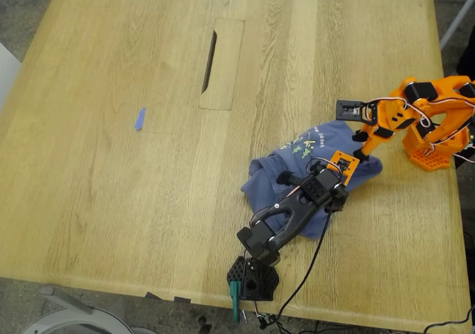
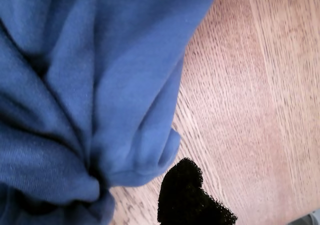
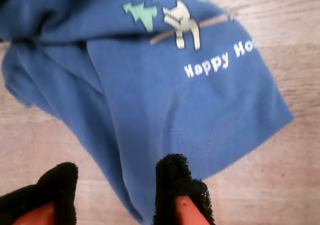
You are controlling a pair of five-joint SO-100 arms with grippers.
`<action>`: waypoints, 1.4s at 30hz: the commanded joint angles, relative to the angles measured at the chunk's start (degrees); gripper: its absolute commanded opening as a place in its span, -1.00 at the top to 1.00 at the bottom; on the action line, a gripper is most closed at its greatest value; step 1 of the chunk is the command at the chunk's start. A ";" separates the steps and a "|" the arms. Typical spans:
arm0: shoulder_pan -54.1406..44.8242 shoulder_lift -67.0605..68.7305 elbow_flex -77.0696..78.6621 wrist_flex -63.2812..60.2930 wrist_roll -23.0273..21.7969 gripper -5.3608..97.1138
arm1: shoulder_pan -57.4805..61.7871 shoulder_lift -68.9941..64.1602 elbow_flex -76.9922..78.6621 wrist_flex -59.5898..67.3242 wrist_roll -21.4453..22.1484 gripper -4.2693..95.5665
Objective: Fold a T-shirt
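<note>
Cloth is heaped at about four o'clock on the table (image 1: 111, 200) in the exterior view: the T-shirt (image 1: 267, 172), slate-blue and crumpled, with its green and yellow print facing up toward the one o'clock end of the heap. My first gripper (image 1: 335, 194), on the black arm, sits on top of the bundle near its five o'clock edge. Only one dark fingertip (image 2: 192, 197) shows in its wrist view, beside a tight knot of folds, so I cannot tell whether the pincer is apart or clamped. My second gripper (image 1: 361, 147), on the orange arm, hangs at the shirt's three o'clock edge with its padded fingers (image 3: 177, 185) spread apart — one over the hem, the other over bare wood, nothing between them.

A small purple strip (image 1: 139, 119) lies well apart at nine o'clock, and a slotted panel (image 1: 221, 63) is set into the wood toward twelve. The black arm covers part of the shirt's lower half, and its cables (image 1: 312, 267) trail off the six o'clock edge. The lettering is cut off — only "Happy Ho" (image 3: 220, 60) reads.
</note>
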 commanded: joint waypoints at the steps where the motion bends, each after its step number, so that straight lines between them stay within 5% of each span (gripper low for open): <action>1: -1.58 0.09 -3.52 -4.57 1.23 -0.62 | 0.26 -1.76 -3.60 -3.52 -1.32 0.47; 7: -7.21 -2.29 -3.52 -13.10 13.18 -0.39 | 1.05 -11.95 -6.42 -15.47 -5.01 0.73; 9: -7.91 -2.37 -3.60 -13.62 13.01 -0.25 | 0.26 -16.17 -9.23 -16.52 -4.92 0.91; 20: -8.35 -0.09 -1.41 -17.14 7.73 0.27 | -2.29 -19.07 -5.10 -21.62 -2.81 0.91; 42: -11.51 9.58 8.35 -19.07 8.70 0.36 | 5.01 -5.10 10.02 -17.84 -3.52 0.91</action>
